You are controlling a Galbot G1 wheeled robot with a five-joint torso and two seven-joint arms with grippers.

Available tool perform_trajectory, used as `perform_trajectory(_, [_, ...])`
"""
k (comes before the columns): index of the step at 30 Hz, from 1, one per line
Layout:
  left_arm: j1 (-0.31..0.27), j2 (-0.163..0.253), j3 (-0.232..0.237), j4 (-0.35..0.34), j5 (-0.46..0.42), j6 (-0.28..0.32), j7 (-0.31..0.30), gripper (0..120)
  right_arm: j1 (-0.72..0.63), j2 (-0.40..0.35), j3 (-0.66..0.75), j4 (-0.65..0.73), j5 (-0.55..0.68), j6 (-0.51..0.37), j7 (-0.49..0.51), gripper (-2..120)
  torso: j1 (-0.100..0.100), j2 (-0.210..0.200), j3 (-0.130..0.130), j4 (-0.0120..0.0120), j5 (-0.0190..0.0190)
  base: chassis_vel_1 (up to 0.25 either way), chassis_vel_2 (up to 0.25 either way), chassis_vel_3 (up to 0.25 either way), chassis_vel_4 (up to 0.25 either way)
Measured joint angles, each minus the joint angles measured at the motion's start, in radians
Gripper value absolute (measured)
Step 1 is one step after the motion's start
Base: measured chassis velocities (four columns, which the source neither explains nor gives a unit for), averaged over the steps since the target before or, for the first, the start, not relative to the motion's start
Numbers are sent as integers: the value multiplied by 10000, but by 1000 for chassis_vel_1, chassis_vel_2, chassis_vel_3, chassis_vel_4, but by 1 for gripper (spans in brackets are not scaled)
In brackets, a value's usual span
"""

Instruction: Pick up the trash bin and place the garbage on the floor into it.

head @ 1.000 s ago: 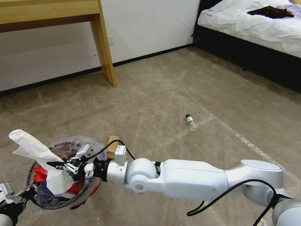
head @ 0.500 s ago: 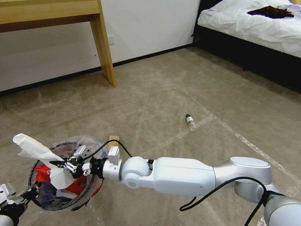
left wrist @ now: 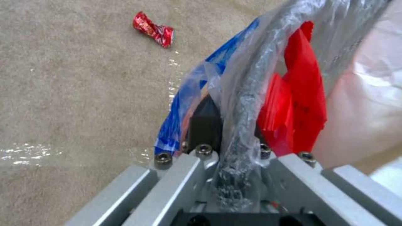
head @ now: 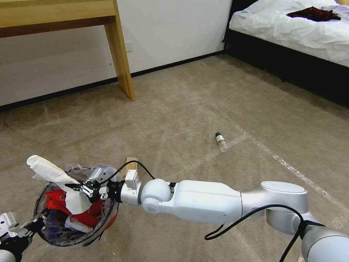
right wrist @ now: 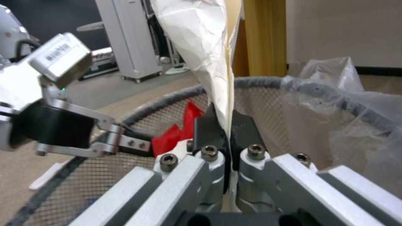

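The right arm (head: 207,203) across the lower frame is glossy white with rounded joints and a silver wrist collar. A black cable (head: 254,222) loops beneath it. The right gripper (head: 78,187) has black fingertips, bare aluminium links and dark hex screws (right wrist: 209,149).

Open carpet (head: 189,109) fills the frame's middle; a wooden worktop leg (head: 121,54) upper left, a bed (head: 291,25) upper right

The right gripper (head: 78,188) sits lower over the bin (head: 109,214) than a second ago, its arm moved a little farther from the robot. The white paper (head: 54,174) it pinches hangs deeper inside, its free end lower and closer to the rim.
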Motion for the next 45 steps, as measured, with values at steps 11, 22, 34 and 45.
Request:
perform_trajectory(11, [4,9,-43,67,0,0,-17,1,180,-249,125,413,35,-56,-86,33,0,1,0,0,0,0,0,0,0])
perform_trajectory(22, [37,-21,-76,36,0,1,-52,1,273,-530,238,860,52,-77,-105,76,0,0,0,0,0,0,0,0,0])
perform_trajectory(34, [110,-83,-94,-25,22,1,-49,1,305,-725,1353,1407,217,-129,44,100,0,0,0,1,1,0,0,0,0])
perform_trajectory(45, [117,50,-279,16,-163,1,-35,1,89,-2324,4205,2382,169,-194,692,100,0,1,1,2,2,0,0,0,0])
